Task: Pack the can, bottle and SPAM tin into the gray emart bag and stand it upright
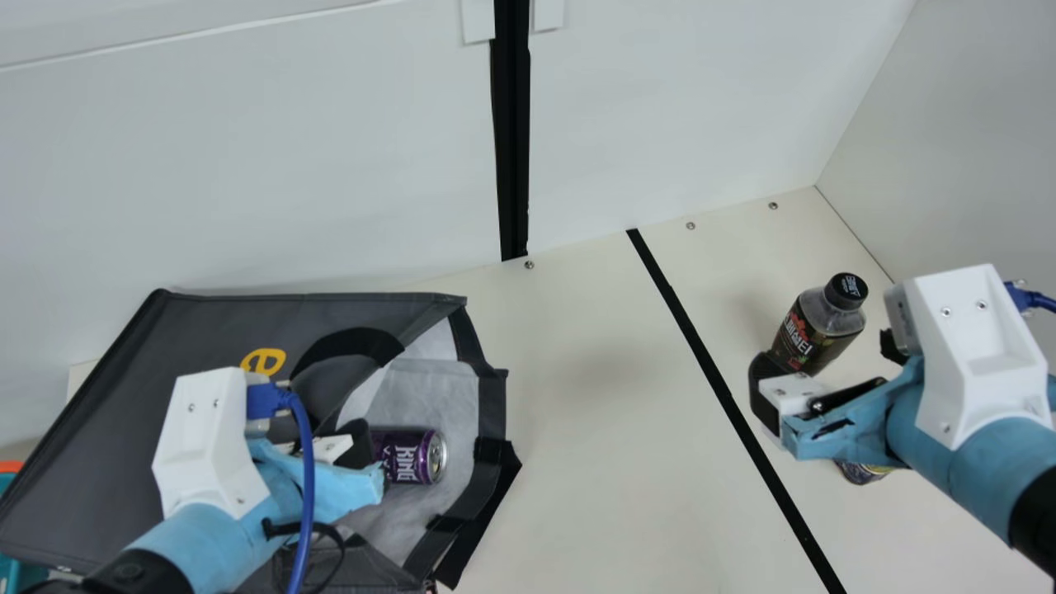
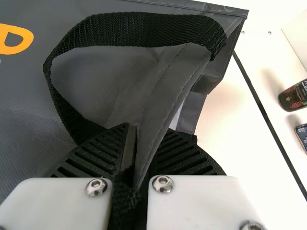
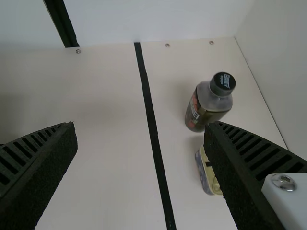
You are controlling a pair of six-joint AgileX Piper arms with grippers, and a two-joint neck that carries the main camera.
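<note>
The gray emart bag (image 1: 223, 330) lies on its side at the left, its mouth facing right and held up by my left gripper (image 1: 363, 450). In the left wrist view that gripper (image 2: 136, 158) is shut on the bag's rim beside the handle. A purple can (image 1: 408, 455) lies inside the bag's mouth. My right gripper (image 1: 767, 396) is over the table at the right; in the right wrist view the gripper (image 3: 139, 148) stands open with nothing between its fingers. The dark bottle (image 3: 206, 108) stands upright, and the SPAM tin (image 3: 207, 172) is beside it, partly behind one finger.
A black tape line (image 1: 718, 379) crosses the table (image 1: 594, 412) between bag and bottle. White walls rise behind and at the right. Something teal and orange (image 1: 10, 468) shows at the far left edge, next to the bag.
</note>
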